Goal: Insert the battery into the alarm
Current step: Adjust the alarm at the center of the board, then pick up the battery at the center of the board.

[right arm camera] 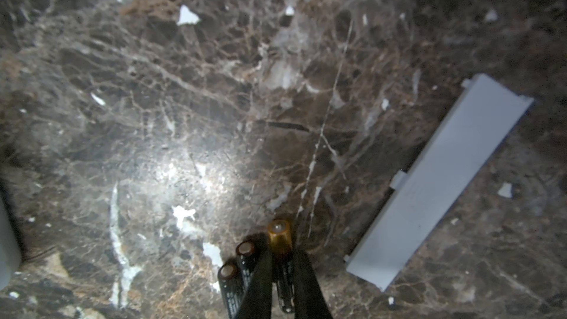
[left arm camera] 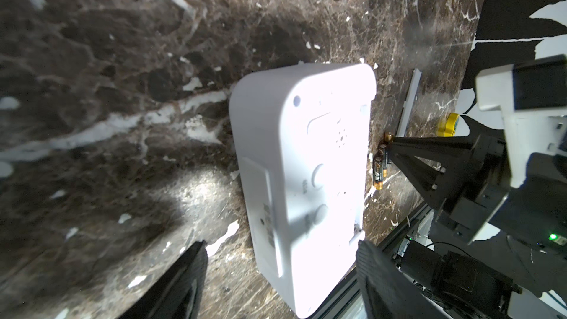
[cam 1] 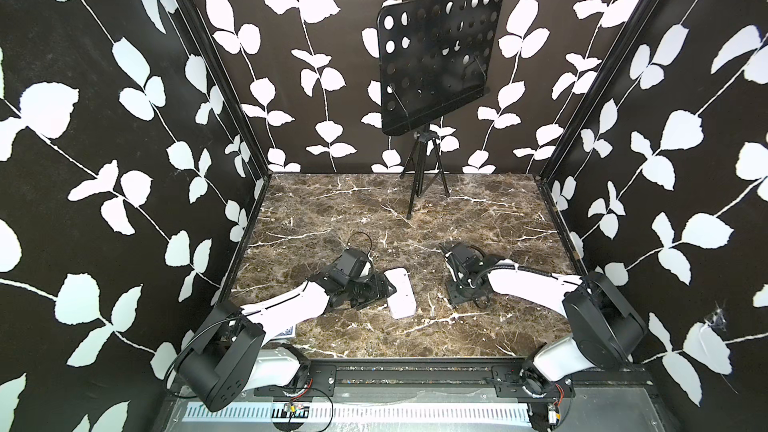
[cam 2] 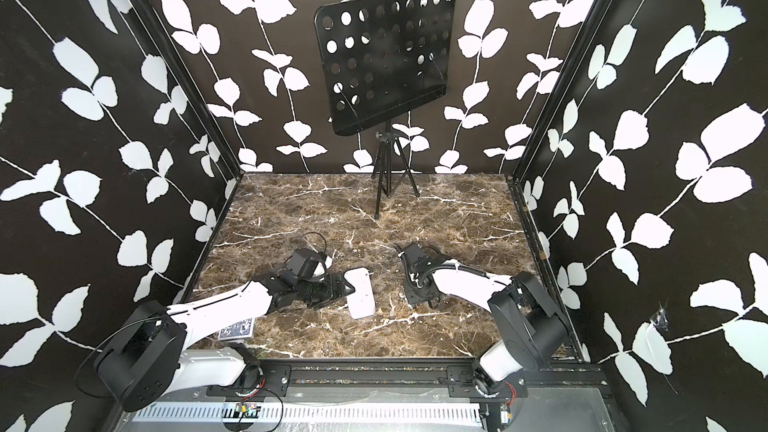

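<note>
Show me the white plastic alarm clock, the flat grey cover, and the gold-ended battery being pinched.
alarm clock (left arm camera: 306, 164): left wrist view, back panel.
grey cover (right arm camera: 438, 185): right wrist view, flat middle.
pinched battery (right arm camera: 279, 236): right wrist view, gold end.

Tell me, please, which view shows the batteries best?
The right wrist view: all three batteries show close up, the right claw pinching one. The left wrist view shows them beside the alarm; in both top views the right arm hides them.

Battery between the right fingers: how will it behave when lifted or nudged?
A smooth cylinder, the battery would probably roll on the marble tabletop if released. It looks rigid, likely dense. Narrow fingers pinch rounded sides, so it may pivot.
</note>
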You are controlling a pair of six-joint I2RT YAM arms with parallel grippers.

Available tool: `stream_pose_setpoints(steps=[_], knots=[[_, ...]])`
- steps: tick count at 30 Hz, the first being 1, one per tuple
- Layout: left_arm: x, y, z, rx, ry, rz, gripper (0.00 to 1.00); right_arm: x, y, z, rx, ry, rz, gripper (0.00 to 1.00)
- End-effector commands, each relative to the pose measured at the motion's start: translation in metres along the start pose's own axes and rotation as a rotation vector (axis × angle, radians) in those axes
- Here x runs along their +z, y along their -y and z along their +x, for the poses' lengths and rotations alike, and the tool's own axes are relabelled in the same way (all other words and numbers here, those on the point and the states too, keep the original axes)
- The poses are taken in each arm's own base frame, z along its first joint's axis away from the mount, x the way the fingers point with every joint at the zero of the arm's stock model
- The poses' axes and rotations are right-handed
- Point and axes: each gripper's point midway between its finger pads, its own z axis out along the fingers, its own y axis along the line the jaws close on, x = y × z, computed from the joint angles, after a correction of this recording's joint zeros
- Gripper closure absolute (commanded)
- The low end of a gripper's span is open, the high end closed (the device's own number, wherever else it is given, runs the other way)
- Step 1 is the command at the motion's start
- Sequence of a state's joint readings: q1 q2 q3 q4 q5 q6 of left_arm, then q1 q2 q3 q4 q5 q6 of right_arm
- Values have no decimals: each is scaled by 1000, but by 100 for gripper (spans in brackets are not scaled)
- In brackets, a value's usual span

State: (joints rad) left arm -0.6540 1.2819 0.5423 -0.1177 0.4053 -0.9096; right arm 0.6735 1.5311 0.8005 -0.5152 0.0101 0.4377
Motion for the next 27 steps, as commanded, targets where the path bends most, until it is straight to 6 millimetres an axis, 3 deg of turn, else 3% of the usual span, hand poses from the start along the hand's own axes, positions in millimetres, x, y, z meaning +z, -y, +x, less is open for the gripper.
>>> stream_pose_setpoints(steps=[1, 10, 16, 22, 27], knots=[[0, -7, 5, -8, -7, -21, 22, 4, 6, 4, -21, -26, 45, 85], [-6, -2, 3, -4, 13, -6, 24, 6, 8, -1, -56, -38, 68, 87], [-18, 17, -8, 33, 45, 23, 25, -5, 7, -12, -46, 4, 70, 94], [-43, 67, -26, 192, 129, 41, 25, -55, -6, -46, 73, 169, -23, 96], [-53, 133, -32, 371, 244, 149, 33, -126, -35, -91, 281, 394, -305, 96]])
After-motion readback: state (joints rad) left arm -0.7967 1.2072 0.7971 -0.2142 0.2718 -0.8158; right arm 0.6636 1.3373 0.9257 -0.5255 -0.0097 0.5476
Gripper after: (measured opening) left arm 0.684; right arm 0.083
